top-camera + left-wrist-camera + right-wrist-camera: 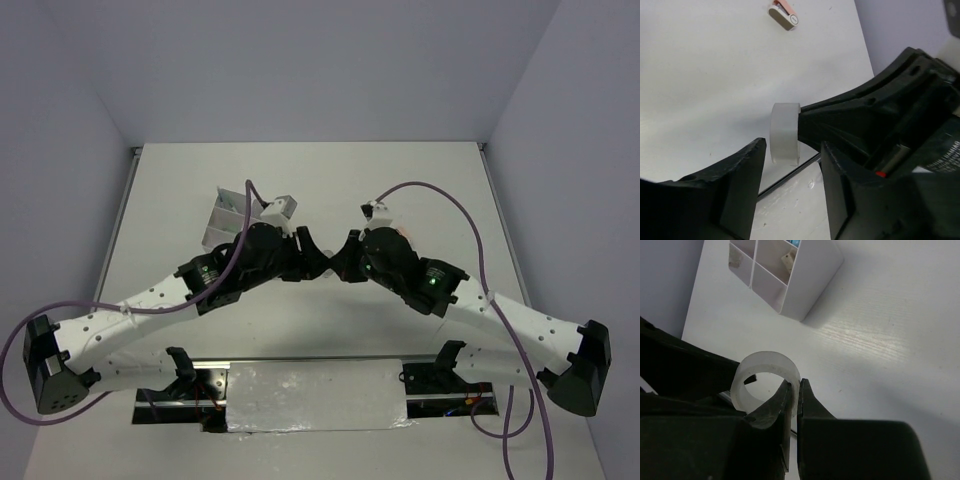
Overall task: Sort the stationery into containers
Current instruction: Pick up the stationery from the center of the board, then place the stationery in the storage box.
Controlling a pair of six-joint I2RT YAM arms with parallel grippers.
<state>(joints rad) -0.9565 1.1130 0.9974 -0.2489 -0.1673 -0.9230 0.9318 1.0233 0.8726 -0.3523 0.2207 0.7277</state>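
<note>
My right gripper (795, 387) is shut on the wall of the clear tape ring (767, 372) and holds it above the table. In the left wrist view the tape ring (785, 132) hangs just ahead of the gap of my open left gripper (792, 165), touching neither finger. In the top view both grippers meet tip to tip at the table's middle, left gripper (316, 262) and right gripper (340, 262). The whitish four-compartment box (805, 280) stands beyond; it holds a tan eraser block (786, 262) and a blue item (795, 242). My left arm partly hides the box (226, 212) in the top view.
A small pink and white item (784, 14) lies on the table far from the left gripper. A foil-covered strip (315, 395) and a dark rail run along the near edge between the arm bases. Grey walls close in the table's sides.
</note>
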